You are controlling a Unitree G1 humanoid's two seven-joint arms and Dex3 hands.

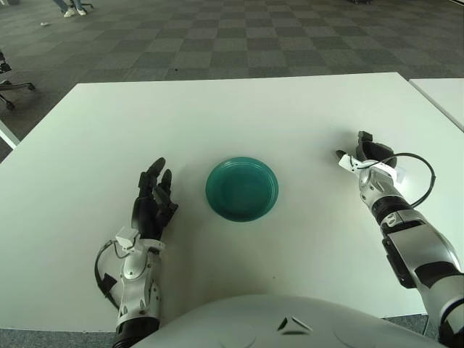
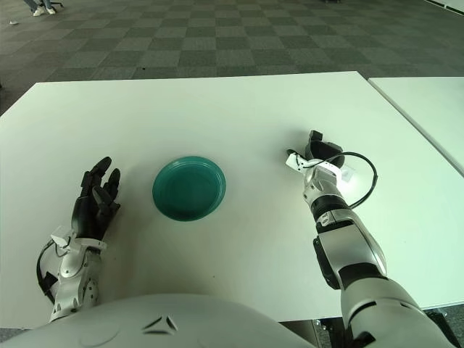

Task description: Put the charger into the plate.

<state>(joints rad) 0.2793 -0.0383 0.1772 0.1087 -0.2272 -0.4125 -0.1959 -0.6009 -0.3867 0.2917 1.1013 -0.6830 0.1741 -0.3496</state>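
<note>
left hand [image 1: 151,201] just left of the plate [image 1: 241,188], fingers straight and spread, holding nothing. green plate bare, nothing in it. right hand [image 1: 366,156] well right of the plate; whether it holds anything, and how firmly, not discernible. no charger to be seen on the table.
</note>
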